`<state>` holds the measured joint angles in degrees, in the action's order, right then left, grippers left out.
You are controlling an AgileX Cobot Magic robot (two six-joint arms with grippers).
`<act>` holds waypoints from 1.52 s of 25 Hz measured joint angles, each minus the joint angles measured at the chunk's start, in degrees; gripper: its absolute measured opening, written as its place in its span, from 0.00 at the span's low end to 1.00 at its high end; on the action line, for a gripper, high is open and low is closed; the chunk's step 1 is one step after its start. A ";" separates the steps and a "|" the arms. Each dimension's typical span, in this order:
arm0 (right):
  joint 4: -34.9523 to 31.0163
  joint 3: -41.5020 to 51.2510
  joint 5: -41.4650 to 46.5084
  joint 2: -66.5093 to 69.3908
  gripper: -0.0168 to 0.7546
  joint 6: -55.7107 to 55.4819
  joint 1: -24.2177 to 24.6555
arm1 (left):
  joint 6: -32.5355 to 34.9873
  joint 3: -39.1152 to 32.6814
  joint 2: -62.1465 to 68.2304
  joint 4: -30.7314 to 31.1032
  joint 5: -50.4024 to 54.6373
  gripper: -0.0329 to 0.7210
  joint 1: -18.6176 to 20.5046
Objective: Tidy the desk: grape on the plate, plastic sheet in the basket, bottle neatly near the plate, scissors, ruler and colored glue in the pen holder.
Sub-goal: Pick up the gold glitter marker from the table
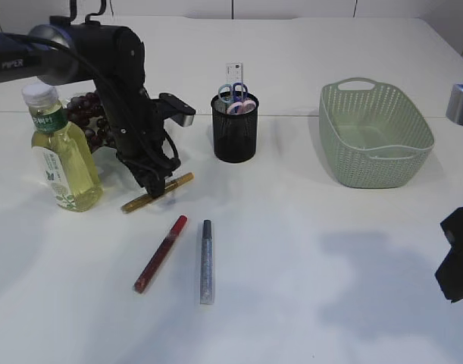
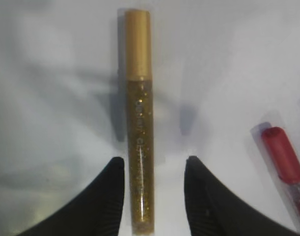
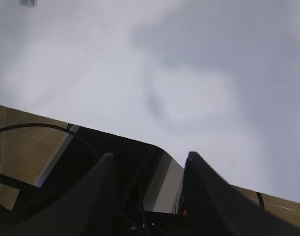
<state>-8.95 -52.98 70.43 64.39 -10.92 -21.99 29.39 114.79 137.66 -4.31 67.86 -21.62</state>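
My left gripper point(image 1: 157, 189) is open and lowered over a gold glitter glue tube point(image 1: 174, 182) lying on the white table. In the left wrist view the tube point(image 2: 137, 98) lies between the jaws point(image 2: 153, 167), close against the left jaw with a gap to the right one. A red glue tube point(image 1: 161, 252) and a silver glue tube point(image 1: 207, 260) lie nearer the front. The black mesh pen holder point(image 1: 235, 140) holds scissors point(image 1: 233, 95) and a ruler point(image 1: 235, 72). The bottle point(image 1: 61, 155) stands left, with grapes point(image 1: 87, 114) behind it. My right gripper point(image 3: 150, 160) is open and empty.
A green woven basket point(image 1: 375, 136) stands at the right back. The right arm point(image 1: 458, 254) hangs at the table's right front edge. Another part of that arm shows at the far right. The red glue's cap point(image 2: 282, 157) shows beside the left jaws. No plastic sheet shows.
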 joint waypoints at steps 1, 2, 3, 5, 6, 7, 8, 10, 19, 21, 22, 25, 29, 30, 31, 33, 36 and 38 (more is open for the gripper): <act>0.00 0.00 0.00 0.00 0.49 0.00 0.00 | 0.05 0.00 0.25 -0.02 -0.04 0.44 0.00; 0.00 0.00 0.00 0.00 0.49 0.00 0.00 | 0.14 0.00 0.57 -0.02 -0.15 0.44 0.00; 0.00 0.00 0.00 0.00 0.49 0.00 0.00 | 0.14 0.00 0.77 -0.02 -0.14 0.44 0.00; 0.00 0.00 0.00 0.00 0.49 0.00 0.00 | 0.14 0.00 1.10 -0.02 -0.14 0.44 0.00; 0.00 0.00 0.00 0.00 0.49 0.00 0.00 | 0.14 0.00 1.23 -0.02 -0.14 0.44 0.00; 0.00 0.00 0.00 0.00 0.49 0.00 0.00 | 0.14 0.00 1.23 -0.02 -0.17 0.44 0.00; 0.00 0.00 0.00 0.00 0.49 0.00 0.00 | 0.14 0.00 1.29 -0.02 -0.27 0.44 0.00; 0.00 0.00 0.00 0.00 0.49 0.00 0.00 | 0.53 0.00 1.29 -0.12 -0.44 0.44 0.00; 0.00 0.00 0.00 0.00 0.49 -0.12 0.00 | 0.86 0.00 1.87 -0.12 -1.06 0.42 0.13; 0.00 0.00 0.00 0.00 0.49 -0.12 0.00 | 0.86 0.00 1.92 -0.12 -1.10 0.41 0.24; 0.00 0.00 0.00 0.00 0.49 -0.12 0.00 | 0.86 0.00 1.92 -0.12 -1.10 0.41 0.24; 0.00 0.00 0.00 0.00 0.49 -0.12 0.00 | 0.86 0.00 2.00 -0.02 -1.19 0.40 0.45; 0.00 0.00 0.00 0.00 0.49 -0.12 0.00 | 0.86 0.00 2.00 -0.02 -1.19 0.39 0.57; 0.00 0.00 0.00 0.00 0.49 -0.12 0.00 | 0.86 0.00 2.00 -0.02 -1.19 0.39 0.57; 0.00 0.00 0.00 0.00 0.49 -0.12 0.00 | 0.86 0.00 2.00 -0.02 -1.19 0.39 0.57; 0.00 0.00 0.00 0.00 0.49 -0.12 0.00 | 0.86 0.00 2.00 -0.02 -1.19 0.39 0.57; 0.00 0.00 0.00 0.00 0.49 -0.12 0.00 | 0.86 0.00 2.00 -0.10 -1.19 0.38 0.57; 0.00 0.00 0.00 0.00 0.49 -0.12 0.00 | 0.88 0.00 2.00 -0.10 -1.19 0.37 0.57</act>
<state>-8.95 -52.98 70.43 64.39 -11.04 -21.99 30.28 114.79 139.66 -4.41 66.66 -21.05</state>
